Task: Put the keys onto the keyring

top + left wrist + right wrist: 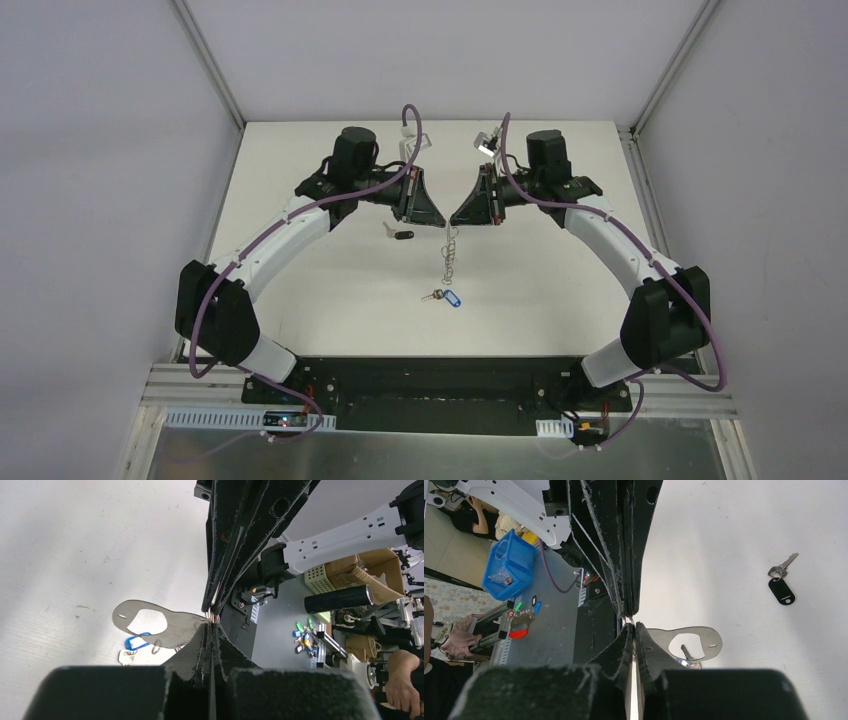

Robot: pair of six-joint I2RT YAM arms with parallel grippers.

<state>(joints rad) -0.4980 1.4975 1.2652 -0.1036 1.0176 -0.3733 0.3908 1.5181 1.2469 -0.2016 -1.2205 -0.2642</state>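
Note:
The keyring (452, 255) hangs over the middle of the table from the point where both grippers meet. In the left wrist view it is a flat silvery oval loop (172, 625) with a toothed lower edge; the right wrist view shows it too (709, 636). My left gripper (443, 223) (212, 625) is shut on its top wire. My right gripper (454, 220) (630, 625) pinches the same wire from the other side, tip to tip. The key with the blue tag (446, 297) (135, 642) lies below the hanging keyring. The key with the black head (399, 235) (781, 591) lies left of it.
Two small pale objects (417, 143) (488, 140) sit on my arms near the grippers. Beyond the near edge is a grey bench with a blue bin (509, 562), boxes (372, 572) and a black cylinder (340, 597). A person's arm (402, 680) shows there.

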